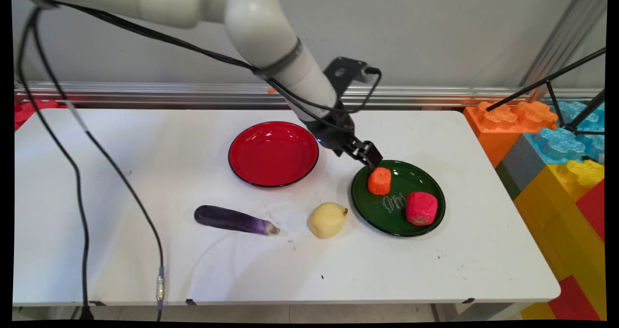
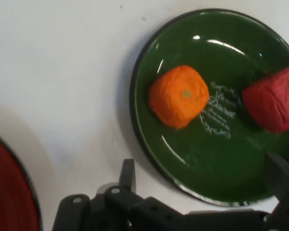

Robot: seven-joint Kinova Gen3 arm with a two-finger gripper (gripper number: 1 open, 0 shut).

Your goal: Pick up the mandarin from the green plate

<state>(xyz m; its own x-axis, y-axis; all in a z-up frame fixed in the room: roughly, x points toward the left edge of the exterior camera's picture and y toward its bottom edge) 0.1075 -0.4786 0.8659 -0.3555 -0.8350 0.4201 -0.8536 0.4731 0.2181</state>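
Note:
My gripper (image 1: 371,159) hangs over the far left rim of a green plate (image 1: 387,221), just behind an orange fruit (image 1: 379,181) that lies on it. A red fruit (image 1: 421,208) sits on the same plate, further right and nearer. In the hand view the gripper (image 2: 203,175) is open, its two fingers (image 2: 128,174) spread wide with nothing between them. The orange fruit (image 2: 178,96) lies ahead of the fingers on the green plate (image 2: 192,163), with the red fruit (image 2: 273,99) to its right.
An empty red plate (image 1: 273,153) stands left of the gripper. A purple eggplant (image 1: 234,220) and a yellow pear (image 1: 328,219) lie on the table nearer the front. Coloured foam blocks (image 1: 556,163) and a tripod (image 1: 556,88) stand past the table's right edge. Black cables (image 1: 82,212) hang at the left.

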